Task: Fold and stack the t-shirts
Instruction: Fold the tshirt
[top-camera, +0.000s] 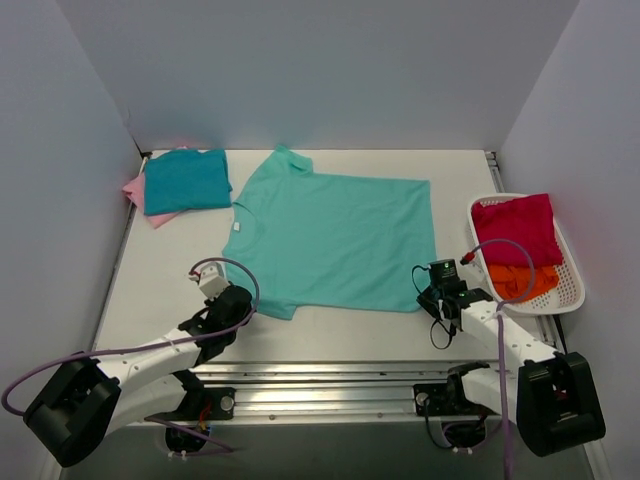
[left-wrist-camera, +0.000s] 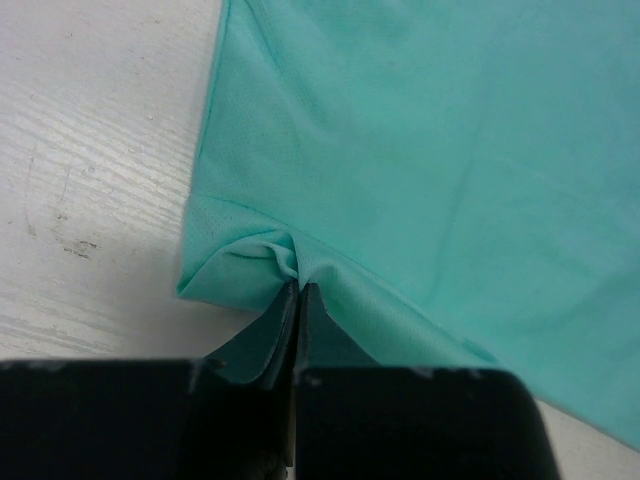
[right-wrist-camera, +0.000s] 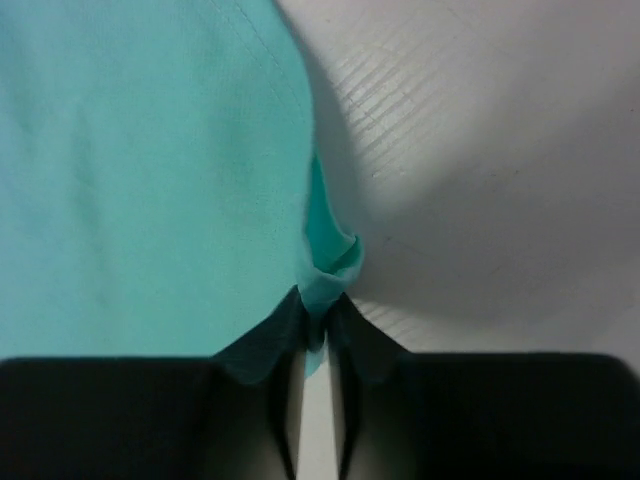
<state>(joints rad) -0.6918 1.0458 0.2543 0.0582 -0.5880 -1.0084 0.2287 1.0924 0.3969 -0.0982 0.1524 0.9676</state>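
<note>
Pinch on both near corners: left gripper (left-wrist-camera: 298, 300) clamped tight on a puckered fold of the soft mint-green knit t-shirt (top-camera: 340, 235), right gripper (right-wrist-camera: 320, 308) nipped on its near hem corner, cloth bunched between the tips. Likely set to lift that edge over into a fold. Shirt lies flat mid-table, fine-meshed, faintly creased. Folded teal tee (top-camera: 185, 180) sits on pink tee (top-camera: 135, 190) far left, white slotted plastic basket (top-camera: 575, 290) at right.
</note>
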